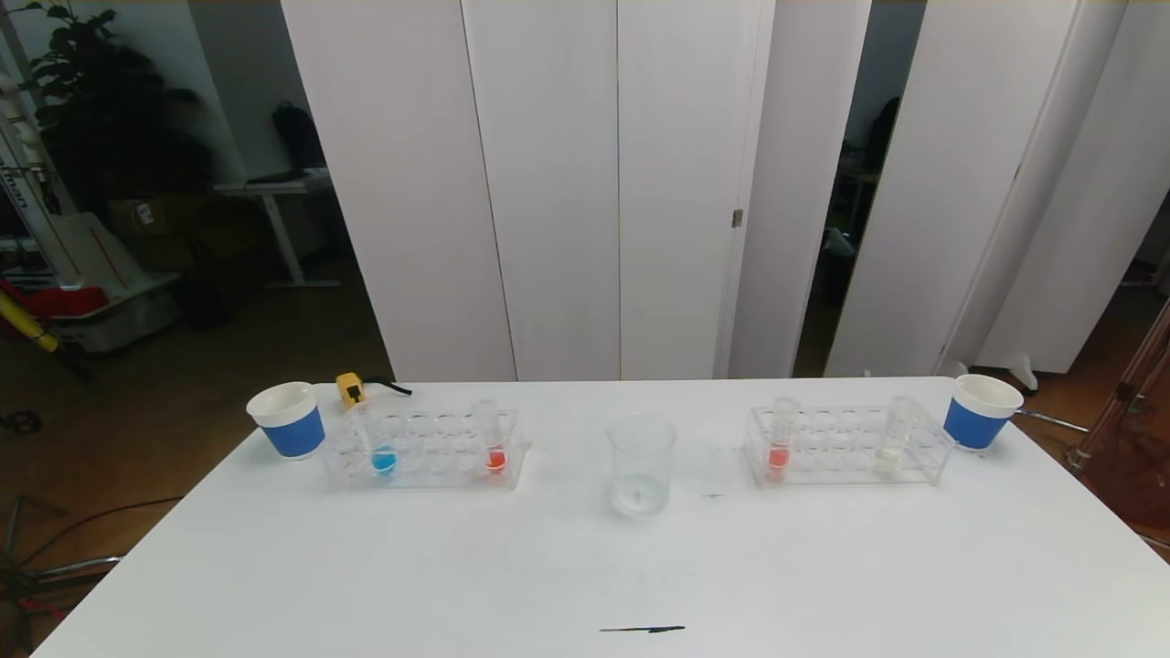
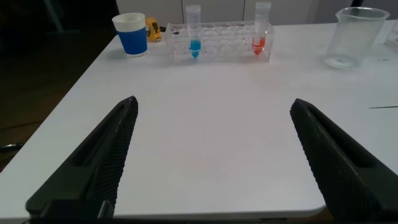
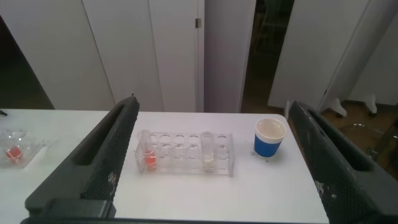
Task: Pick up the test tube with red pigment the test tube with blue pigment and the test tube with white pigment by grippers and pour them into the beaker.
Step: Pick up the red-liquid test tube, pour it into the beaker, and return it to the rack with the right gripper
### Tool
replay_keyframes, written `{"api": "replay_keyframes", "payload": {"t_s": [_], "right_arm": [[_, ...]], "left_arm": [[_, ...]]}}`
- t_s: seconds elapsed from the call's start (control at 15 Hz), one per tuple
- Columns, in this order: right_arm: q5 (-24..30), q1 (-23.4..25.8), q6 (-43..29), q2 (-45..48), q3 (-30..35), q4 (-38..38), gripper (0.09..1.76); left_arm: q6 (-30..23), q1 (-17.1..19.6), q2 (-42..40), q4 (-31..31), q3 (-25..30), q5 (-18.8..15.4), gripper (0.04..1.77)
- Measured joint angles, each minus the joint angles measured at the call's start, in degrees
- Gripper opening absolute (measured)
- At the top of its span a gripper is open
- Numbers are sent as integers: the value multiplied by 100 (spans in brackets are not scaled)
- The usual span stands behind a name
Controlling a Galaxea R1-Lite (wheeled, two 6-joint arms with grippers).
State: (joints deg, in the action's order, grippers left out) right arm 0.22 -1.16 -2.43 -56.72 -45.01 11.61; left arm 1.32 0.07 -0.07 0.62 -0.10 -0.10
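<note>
Hovering released, left tool [image 2: 211,155] well short of blue tube [image 2: 194,32], right tool [image 3: 211,155] released well short of white tube [image 3: 208,151]

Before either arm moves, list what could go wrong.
1. Each rack holds a red tube too; the left gripper could take the one beside the blue-pigment tube by mistake.
2. The white-pigment tube looks faint against its clear rack, so a grasp could miss.
3. The beaker could tip if bumped.

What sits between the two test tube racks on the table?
Only the beaker, standing upright on the table about midway between the left rack and the right rack. The head view shows this.
</note>
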Motion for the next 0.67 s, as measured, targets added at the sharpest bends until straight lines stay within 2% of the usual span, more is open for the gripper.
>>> {"api": "replay_keyframes", "payload": {"t_s": [0.27, 0.67], "right_arm": [[-33, -250, -33, -1378, 122, 958, 173], [-1143, -1151, -38, -2770, 819, 2555, 173]], "left_arm": [[0, 0, 0, 0, 0, 0, 175], [0, 0, 0, -2, 0, 0, 175]]}}
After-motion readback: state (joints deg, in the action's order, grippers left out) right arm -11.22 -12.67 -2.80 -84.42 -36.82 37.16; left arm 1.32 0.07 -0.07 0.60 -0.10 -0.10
